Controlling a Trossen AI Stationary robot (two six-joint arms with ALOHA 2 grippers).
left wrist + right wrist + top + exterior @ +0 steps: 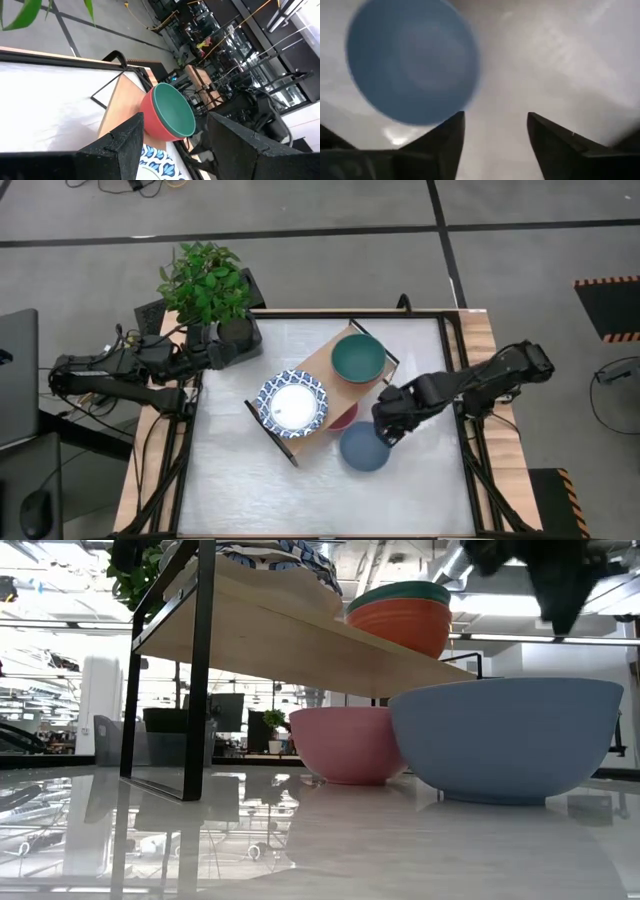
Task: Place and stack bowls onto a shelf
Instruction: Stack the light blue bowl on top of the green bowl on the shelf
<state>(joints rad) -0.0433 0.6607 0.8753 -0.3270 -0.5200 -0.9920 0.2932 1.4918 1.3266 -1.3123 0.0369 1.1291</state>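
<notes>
Two stacks sit on the low light-wood shelf (312, 366) with its thin black metal frame: a round white bowl with a blue-patterned rim (293, 403) at one end, and a plain green bowl (358, 356) nested in a red bowl (152, 115) at the other. A pink bowl (346, 744) stands on the white table (240, 480) under the shelf, with a plain blue bowl (364, 447) just beside it on the table. The right gripper (388, 430) hangs over the blue bowl's rim with its jaws apart and nothing between them, while the left gripper (216, 353) waits by the potted plant (206, 284), jaws apart and empty too.

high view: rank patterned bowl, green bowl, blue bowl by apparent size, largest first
1. patterned bowl, clearly widest.
2. green bowl and blue bowl: look alike; the green one sits higher on the shelf and the right gripper overlaps the blue, so no ranking.
</notes>
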